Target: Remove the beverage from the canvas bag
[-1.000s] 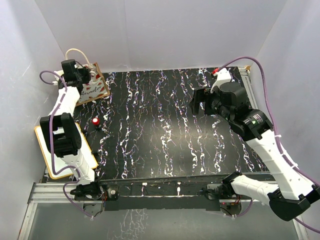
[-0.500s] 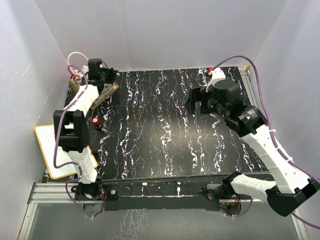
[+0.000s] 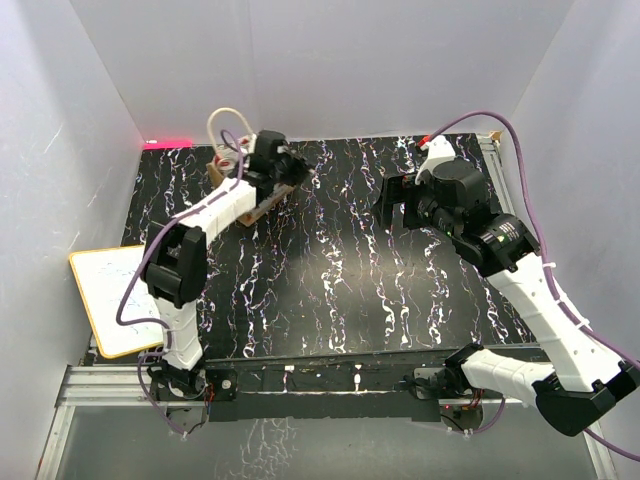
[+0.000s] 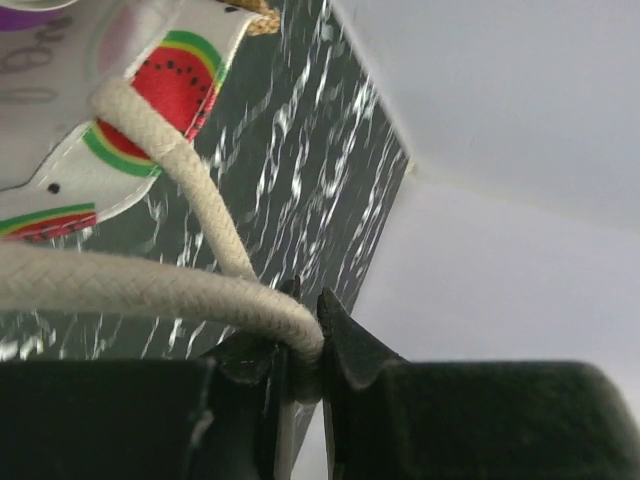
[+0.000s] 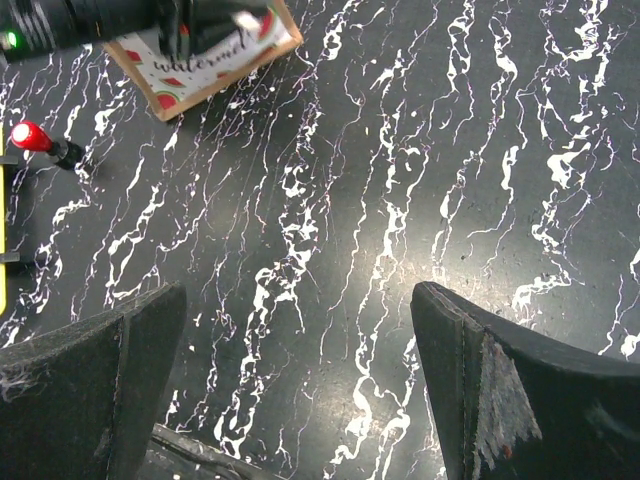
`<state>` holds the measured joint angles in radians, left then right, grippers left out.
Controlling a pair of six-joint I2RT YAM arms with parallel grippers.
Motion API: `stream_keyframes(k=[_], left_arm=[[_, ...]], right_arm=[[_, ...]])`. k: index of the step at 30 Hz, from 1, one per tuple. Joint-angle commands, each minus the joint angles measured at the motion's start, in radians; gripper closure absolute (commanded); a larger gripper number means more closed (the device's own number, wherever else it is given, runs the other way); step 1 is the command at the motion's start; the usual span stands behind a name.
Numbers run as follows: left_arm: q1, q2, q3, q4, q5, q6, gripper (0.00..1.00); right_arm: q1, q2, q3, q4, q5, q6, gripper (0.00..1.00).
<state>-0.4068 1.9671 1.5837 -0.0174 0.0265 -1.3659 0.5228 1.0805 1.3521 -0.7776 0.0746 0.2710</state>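
The canvas bag, tan with a watermelon print, sits tilted at the back of the black marbled table, left of centre. My left gripper is shut on one cream rope handle, and the rope is pinched between its jaws. The other handle loops up behind. Something small, red and white, shows at the bag's mouth; I cannot tell whether it is the beverage. My right gripper hovers open over the table's right half, with only tabletop between its fingers.
A white board with a yellow rim lies at the left edge near the left arm's base. A small red-topped object stands on the table left of the bag. White walls close in the back and both sides.
The left arm has swung right along the back edge, pulling the bag by its handle from the back-left corner towards the back centre. The right arm has barely shifted.
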Motion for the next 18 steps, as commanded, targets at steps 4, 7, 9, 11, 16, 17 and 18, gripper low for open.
stream_keyframes(k=[4, 7, 9, 11, 16, 17, 18], left_arm=[[-0.216, -0.252, -0.169, -0.071, 0.091, 0.084, 0.9], [-0.247, -0.339, -0.255, -0.148, 0.119, 0.106, 0.89], [-0.266, -0.406, -0.323, -0.212, 0.098, 0.143, 0.89], [-0.278, -0.49, -0.393, -0.267, 0.074, 0.154, 0.89], [-0.279, -0.753, -0.635, -0.282, 0.044, 0.083, 0.89], [-0.278, -0.806, -0.679, -0.282, 0.034, 0.057, 0.89], [-0.277, -0.856, -0.719, -0.291, 0.022, 0.028, 0.89]], right_arm=[[0.003, -0.012, 0.027, 0.043, 0.015, -0.007, 0.02], [0.003, 0.001, 0.031, 0.044, 0.0, -0.007, 0.02], [0.003, 0.013, 0.035, 0.042, -0.02, -0.005, 0.02], [0.004, 0.025, 0.039, 0.04, -0.046, 0.006, 0.02], [0.004, 0.06, 0.029, 0.045, -0.168, 0.044, 0.02], [0.006, 0.071, 0.024, 0.048, -0.205, 0.049, 0.02], [0.009, 0.084, 0.021, 0.054, -0.24, 0.053, 0.02]])
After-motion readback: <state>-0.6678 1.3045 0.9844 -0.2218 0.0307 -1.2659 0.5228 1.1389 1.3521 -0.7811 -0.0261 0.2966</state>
